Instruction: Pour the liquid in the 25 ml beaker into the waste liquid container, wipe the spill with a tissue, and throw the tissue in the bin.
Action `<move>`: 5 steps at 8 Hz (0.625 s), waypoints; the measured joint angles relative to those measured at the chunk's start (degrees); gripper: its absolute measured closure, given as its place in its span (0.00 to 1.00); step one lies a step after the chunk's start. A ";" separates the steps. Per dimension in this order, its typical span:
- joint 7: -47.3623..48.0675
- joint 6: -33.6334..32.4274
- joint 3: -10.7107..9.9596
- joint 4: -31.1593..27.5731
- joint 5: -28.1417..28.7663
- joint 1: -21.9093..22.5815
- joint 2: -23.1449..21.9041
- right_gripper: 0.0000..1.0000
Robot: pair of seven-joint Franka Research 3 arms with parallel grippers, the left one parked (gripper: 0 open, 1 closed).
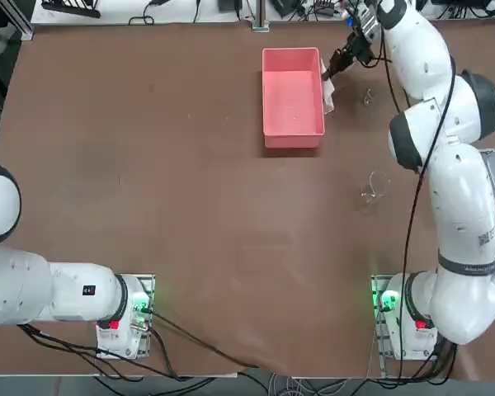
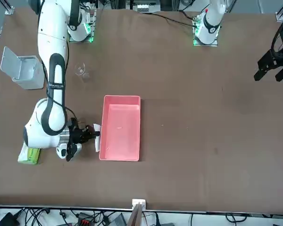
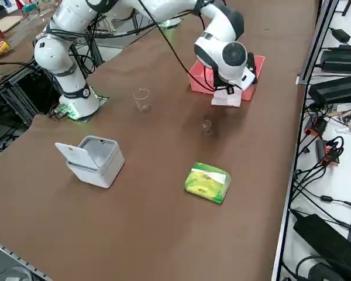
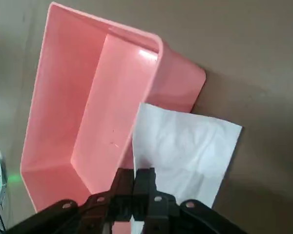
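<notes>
Lime-green tissue pack (image 2: 29,155) at far left in front view, near arm's elbow: swing back toward lidded bin (image 2: 23,70) may knock it.

Right tool (image 4: 133,187) pressed together, pinching tissue (image 4: 185,151) by edge beside pink box (image 4: 95,122); thin grip, sheet may slip or snag on box rim.

25 ml beaker (image 1: 368,98) stands apart on bench (image 1: 148,165), right of tissue; wiping sweep may tip it.

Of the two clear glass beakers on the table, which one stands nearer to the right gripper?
The tiny clear glass beaker, beside the right gripper holding the white tissue; the larger clear glass beaker stands farther.
</notes>
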 joint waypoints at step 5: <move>-2.17 1.42 1.90 0.00 0.00 -1.26 1.69 0.99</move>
